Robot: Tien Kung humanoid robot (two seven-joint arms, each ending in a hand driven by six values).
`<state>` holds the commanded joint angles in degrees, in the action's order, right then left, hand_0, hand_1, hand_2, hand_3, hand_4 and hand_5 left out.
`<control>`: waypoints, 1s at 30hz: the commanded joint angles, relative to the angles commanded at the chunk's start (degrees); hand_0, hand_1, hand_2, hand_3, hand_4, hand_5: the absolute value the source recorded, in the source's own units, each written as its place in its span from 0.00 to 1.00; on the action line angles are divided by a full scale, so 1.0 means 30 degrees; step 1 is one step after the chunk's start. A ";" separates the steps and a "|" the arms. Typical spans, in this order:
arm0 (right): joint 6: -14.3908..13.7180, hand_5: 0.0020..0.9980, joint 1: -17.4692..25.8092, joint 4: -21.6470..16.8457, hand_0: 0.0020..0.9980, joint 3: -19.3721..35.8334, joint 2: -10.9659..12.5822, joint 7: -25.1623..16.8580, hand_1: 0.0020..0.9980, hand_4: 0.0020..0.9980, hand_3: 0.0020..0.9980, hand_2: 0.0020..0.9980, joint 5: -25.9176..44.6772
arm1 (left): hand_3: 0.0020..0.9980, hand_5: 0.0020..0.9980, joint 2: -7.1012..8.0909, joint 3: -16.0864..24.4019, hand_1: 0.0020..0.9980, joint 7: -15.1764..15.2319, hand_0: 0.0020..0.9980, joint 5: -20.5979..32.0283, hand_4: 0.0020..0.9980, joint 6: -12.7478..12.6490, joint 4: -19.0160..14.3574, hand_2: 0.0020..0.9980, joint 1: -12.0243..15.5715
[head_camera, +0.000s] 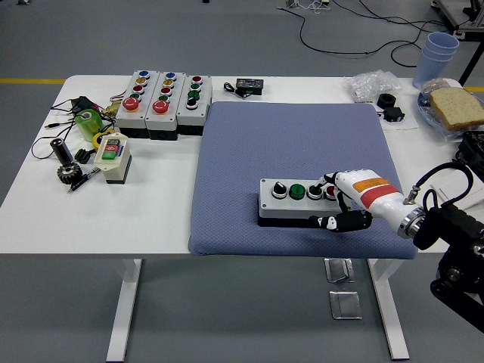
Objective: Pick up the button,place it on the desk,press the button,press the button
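A grey button box (291,200) lies on the blue mat (295,144), towards its near edge. On top it carries a black knob, a green button (296,190), another button and a red one at the right end. My right hand (331,203), white with black fingers, comes in from the right and clasps the box's right end. Its fingers (330,181) curl down onto the rightmost buttons, partly hiding the red one. The thumb (340,221) lies along the box's front wall. My left arm does not show.
Three more button boxes (162,102) stand at the back left, with a small two-button box (112,155), tools and cables to their left. A black adapter (249,86) lies behind the mat. Cups (439,53), bread (456,106) and a bag are at the back right.
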<state>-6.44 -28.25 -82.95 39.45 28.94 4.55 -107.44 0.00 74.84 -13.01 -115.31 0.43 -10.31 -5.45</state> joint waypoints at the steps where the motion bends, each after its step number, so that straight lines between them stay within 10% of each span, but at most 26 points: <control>1: 0.0015 0.49 0.0013 -0.0003 0.09 -0.0025 0.0005 0.0013 0.00 0.84 0.65 0.19 -0.0007 | 0.56 0.85 0.0000 -0.0001 0.64 -0.0003 0.66 -0.0030 0.33 0.0008 0.0000 0.66 0.0016; 20: -0.2336 0.49 0.0779 -0.0489 0.11 0.3084 -0.0179 -0.0530 0.00 0.84 0.67 0.21 0.4203 | 0.56 0.85 0.0001 -0.0052 0.64 0.0023 0.65 0.0021 0.33 -0.0012 0.0000 0.66 0.0020; 21: -0.2456 0.49 0.0931 -0.0347 0.27 0.3305 -0.0261 -0.0591 0.13 0.84 0.75 0.34 0.4947 | 0.56 0.85 0.0002 -0.0054 0.64 0.0022 0.65 0.0049 0.33 -0.0017 0.0000 0.66 0.0000; 25: -0.2951 0.49 0.1312 -0.0070 0.27 0.3733 -0.0413 -0.1128 0.13 0.84 0.75 0.34 0.8175 | 0.56 0.85 0.0005 -0.0094 0.64 0.0027 0.65 0.0079 0.33 -0.0018 0.0000 0.66 -0.0043; 26: -0.3082 0.48 0.1528 -0.0019 0.68 0.3937 -0.0473 -0.1541 0.60 0.85 0.83 0.68 0.9044 | 0.56 0.85 0.0003 -0.0094 0.64 0.0023 0.65 0.0095 0.33 -0.0023 0.0000 0.66 -0.0052; 30: -0.3152 0.48 0.2003 -0.0078 0.68 0.4445 -0.0574 -0.2633 0.60 0.85 0.83 0.68 1.2272 | 0.56 0.85 0.0000 -0.0130 0.64 0.0026 0.65 0.0091 0.33 -0.0026 0.0000 0.66 -0.0077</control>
<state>-15.90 -22.25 -83.18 52.79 27.22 -3.35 -70.63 0.00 74.45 -12.93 -115.04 0.35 -10.31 -5.68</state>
